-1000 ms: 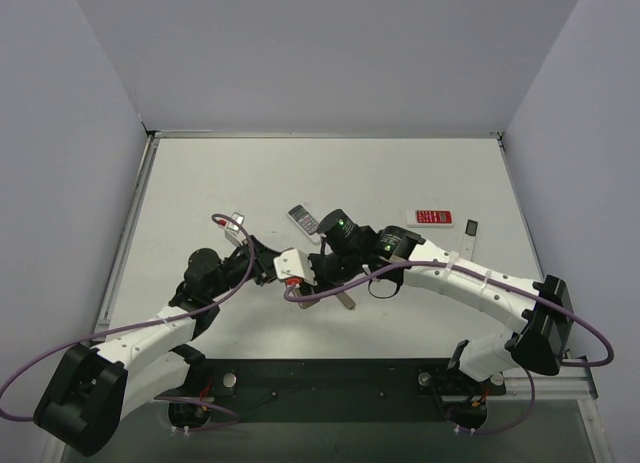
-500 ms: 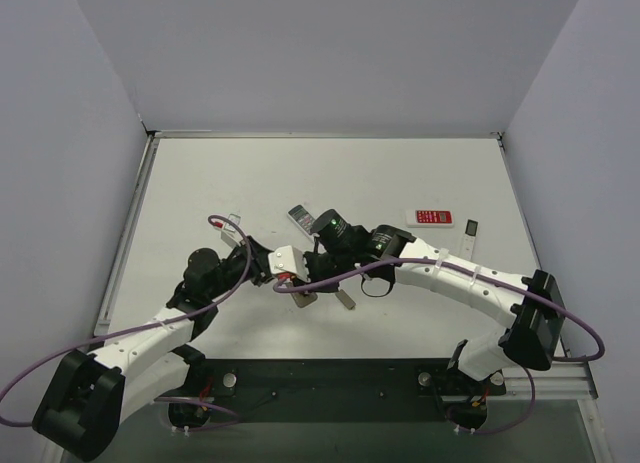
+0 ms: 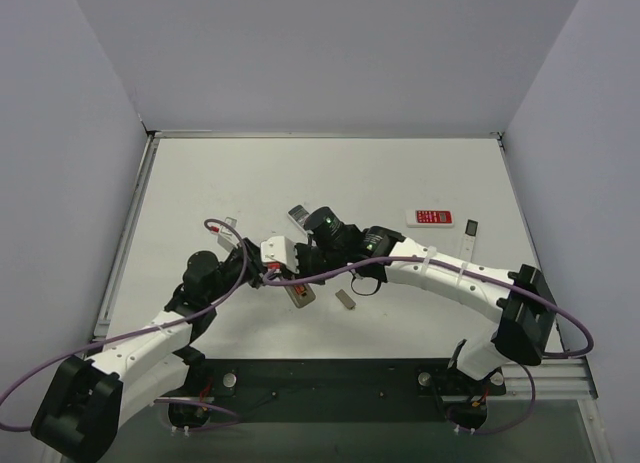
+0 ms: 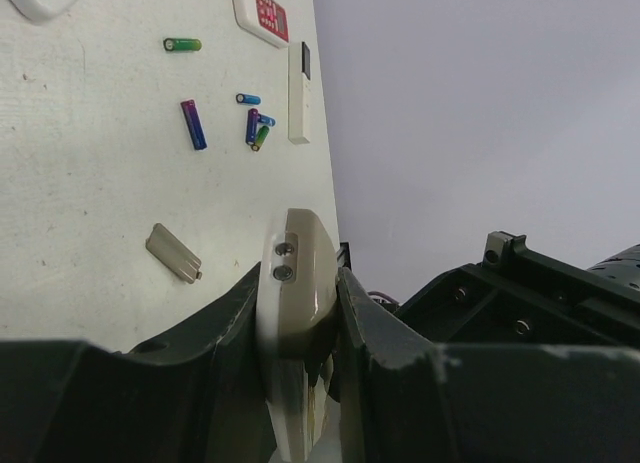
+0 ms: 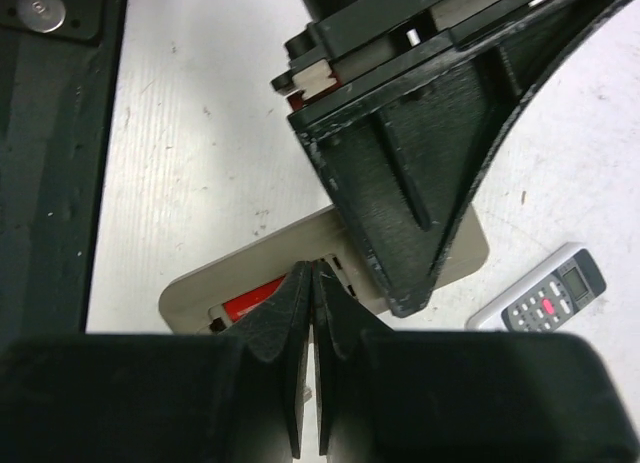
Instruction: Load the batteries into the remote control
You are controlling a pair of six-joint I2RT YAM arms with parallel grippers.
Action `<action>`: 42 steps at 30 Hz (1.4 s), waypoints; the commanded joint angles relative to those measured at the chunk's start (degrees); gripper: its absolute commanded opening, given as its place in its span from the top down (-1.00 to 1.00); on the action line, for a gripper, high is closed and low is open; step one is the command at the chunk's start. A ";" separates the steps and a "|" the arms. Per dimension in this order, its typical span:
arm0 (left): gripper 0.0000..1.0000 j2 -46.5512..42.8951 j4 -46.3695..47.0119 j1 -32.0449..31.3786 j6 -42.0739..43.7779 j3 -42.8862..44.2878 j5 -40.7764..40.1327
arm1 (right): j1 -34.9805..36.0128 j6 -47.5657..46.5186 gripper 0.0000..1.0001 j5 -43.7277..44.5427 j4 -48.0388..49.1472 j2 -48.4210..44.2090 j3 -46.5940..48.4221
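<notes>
Grey cover plate [image 3: 345,301] flat near the table's [image 3: 400,173] front edge, from above. Clamps the remote control [image 4: 298,253] edge-on in the left gripper [image 4: 298,323], loose batteries [image 4: 255,126] lying on the table beyond. Holds the right gripper [image 5: 308,275], closed tight, at the remote's back, red battery [image 5: 248,305] seated in it.
</notes>
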 commanded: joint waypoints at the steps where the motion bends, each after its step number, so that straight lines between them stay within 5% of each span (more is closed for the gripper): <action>1: 1.00 -3.86 13.57 -1.25 -7.69 3.29 2.21 | 1.16 0.97 0.99 -0.21 5.87 4.09 -2.34; 10: 1.00 -5.27 5.32 -0.90 2.39 2.50 -0.42 | 1.16 7.46 0.96 -1.17 7.36 -0.37 -2.34; 17: 1.00 -6.93 -0.41 0.59 11.73 -1.63 -6.40 | 0.02 20.91 0.21 9.09 6.32 -8.64 -2.78; 23: 1.00 -8.78 -2.51 1.21 13.84 -3.30 -9.12 | -2.62 32.93 0.00 19.83 -2.21 -10.93 -8.13; 33: 1.00 -9.84 -3.04 1.47 12.35 -5.23 -12.03 | -2.89 49.47 -0.07 25.89 -4.23 -11.20 -22.64; 42: 1.00 -10.71 -3.92 1.47 11.38 -5.76 -12.38 | -2.80 52.12 -0.02 28.53 -3.10 -3.74 -23.97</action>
